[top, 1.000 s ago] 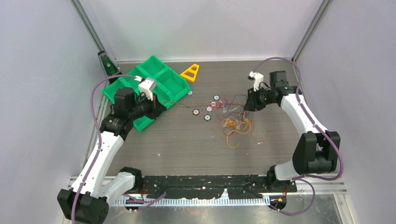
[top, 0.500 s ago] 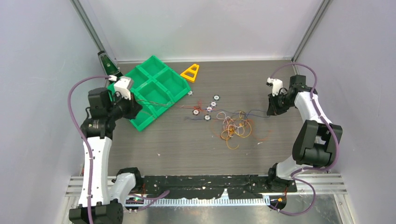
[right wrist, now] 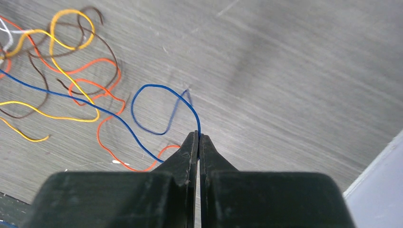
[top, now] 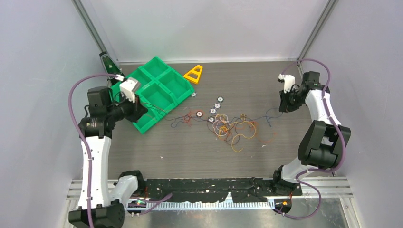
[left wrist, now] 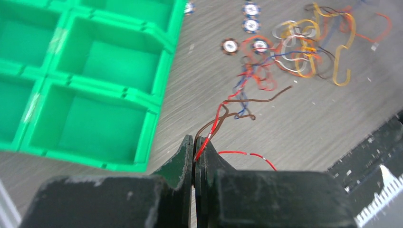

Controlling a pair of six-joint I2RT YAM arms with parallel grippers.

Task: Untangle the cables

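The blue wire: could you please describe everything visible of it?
The blue wire is hair-thin, flexible, seemingly plastic-coated. The right end effector is shut on it, pinching it between its jaws. Beyond them it curls into one open loop over the grey table; a long blue strand runs left, crossing a yellow wire and an orange wire toward the tangle.

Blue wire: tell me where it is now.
In the right wrist view the blue wire is pinched in the shut right pincer, looping over the table and trailing left into the cable tangle.
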